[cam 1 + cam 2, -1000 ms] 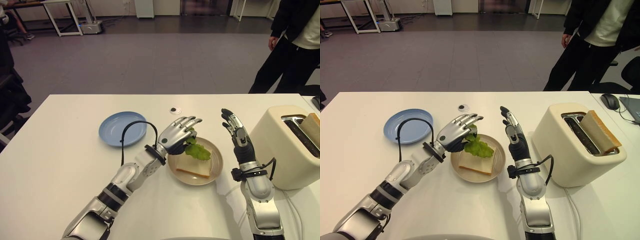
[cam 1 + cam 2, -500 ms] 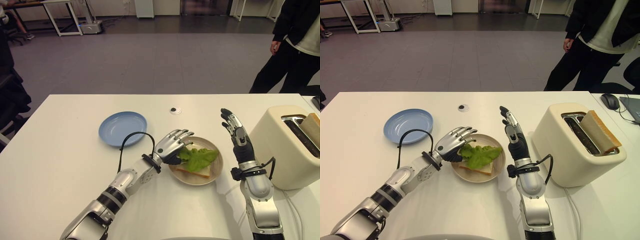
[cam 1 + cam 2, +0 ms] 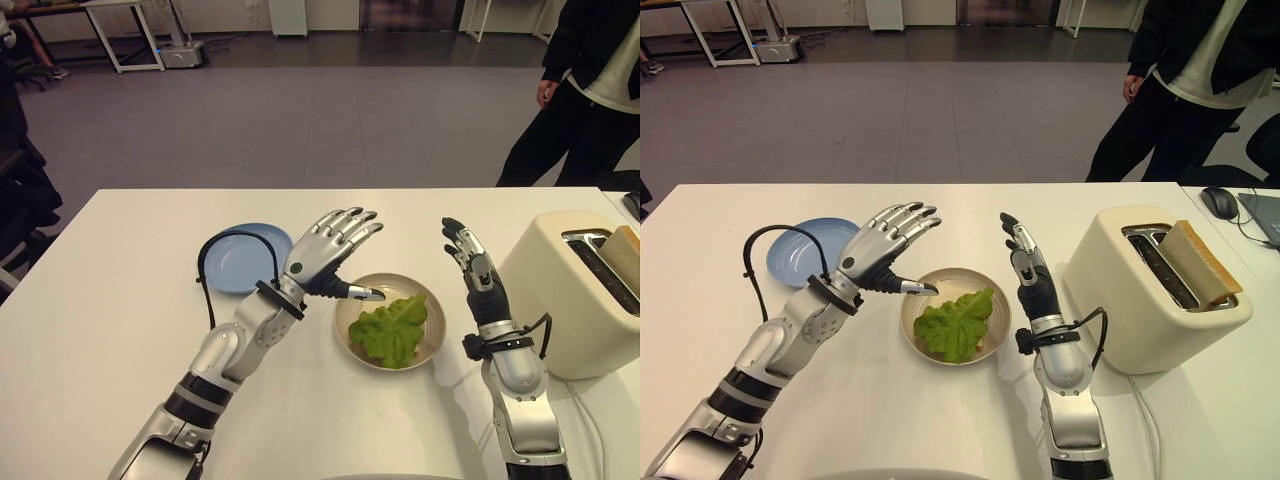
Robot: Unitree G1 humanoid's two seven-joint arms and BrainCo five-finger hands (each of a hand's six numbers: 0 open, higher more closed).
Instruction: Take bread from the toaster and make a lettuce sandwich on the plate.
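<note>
left eye view: the left robot hand (image 3: 325, 250) hovers over the worktop (image 3: 120, 300) between the blue plate (image 3: 240, 262) and the tan plate (image 3: 437, 315). its fingers are spread and hold nothing, and the thumb points toward the tan plate's left rim. a second ago this robot hand pinched the lettuce (image 3: 393, 330) above the bread on that plate. half a second ago it was low at the rim, laying the leaf down. now it has let go and risen. the lettuce lies flat across the middle of the tan plate and covers the bread that showed beneath it before. the right robot hand (image 3: 472, 270) stands upright just right of the tan plate, fingers straight and close together, holding nothing, where it was a second ago. the toaster (image 3: 555, 300) sits at the right edge of the worktop, with a bread slice (image 3: 625, 250) standing up out of its slot as before.

right eye view: the left robot hand (image 3: 880, 250) is open and raised, its thumb tip above the tan plate's left edge and clear of the lettuce (image 3: 955, 325). its black cable loops over part of the blue plate. the right robot hand (image 3: 1028, 272) stands between the tan plate and the toaster, touching neither. the bread slice (image 3: 1200, 262) leans in the toaster's slot, unchanged. a computer mouse (image 3: 1218, 202) lies on the worktop behind the toaster.
</note>
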